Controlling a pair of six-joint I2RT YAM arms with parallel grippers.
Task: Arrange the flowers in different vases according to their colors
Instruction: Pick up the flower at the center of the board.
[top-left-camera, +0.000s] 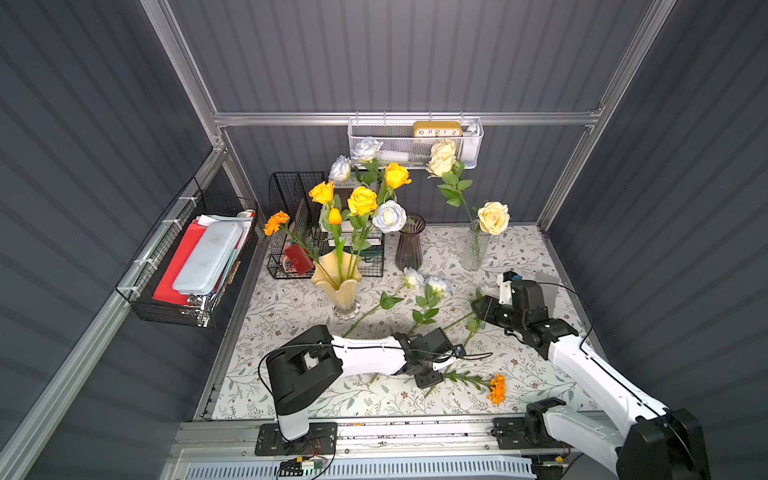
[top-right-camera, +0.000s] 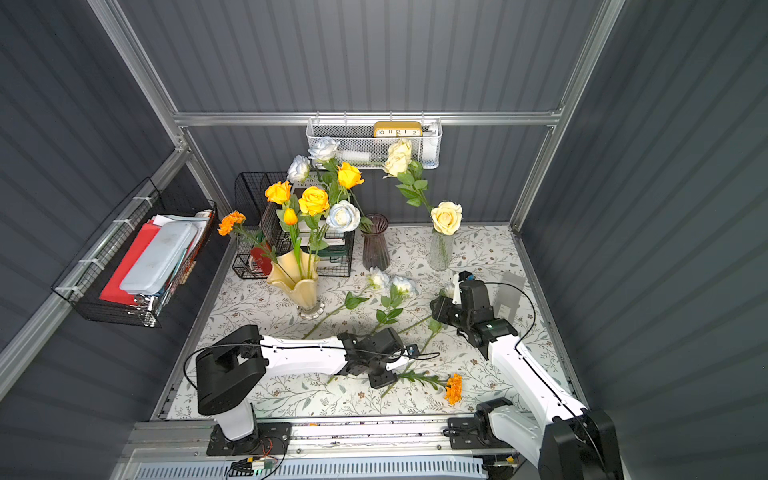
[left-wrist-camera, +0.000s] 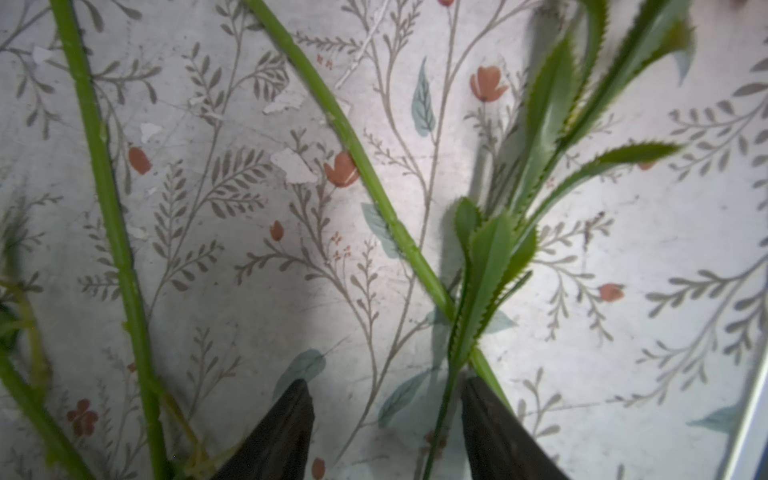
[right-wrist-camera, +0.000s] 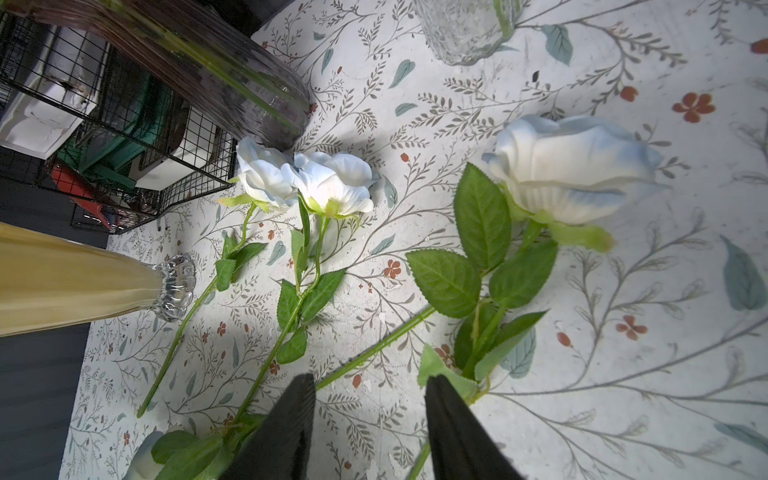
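Left arm (top-left-camera: 365, 353) stretched low before creamy-yellow wavy-rimmed vase (top-left-camera: 336, 286), left gripper (left-wrist-camera: 385, 380) half-parted astride stem of ruffled orange marigold (top-left-camera: 497, 388); right gripper (right-wrist-camera: 369, 377) right of vase, tilted down, parted over bluish-white rose (right-wrist-camera: 569, 166)

Desk (top-left-camera: 536, 374) carries 3 vases, all upright. Creamy-yellow vase (top-left-camera: 337, 286) holds yellow-orange roses (top-left-camera: 362, 200) and 1 orange marigold (top-left-camera: 276, 222). Dark purple vase (top-left-camera: 409, 245) holds bluish-white roses (top-left-camera: 389, 216). Clear glass vase (top-left-camera: 473, 249) holds cream roses (top-left-camera: 493, 217). 4 loose roses (top-left-camera: 438, 285) lie flat in front of the vases. A loose marigold (top-left-camera: 497, 388) lies near the front edge, beside the left claw (top-left-camera: 430, 376). Right claw (top-left-camera: 482, 307) sits low over another stem.
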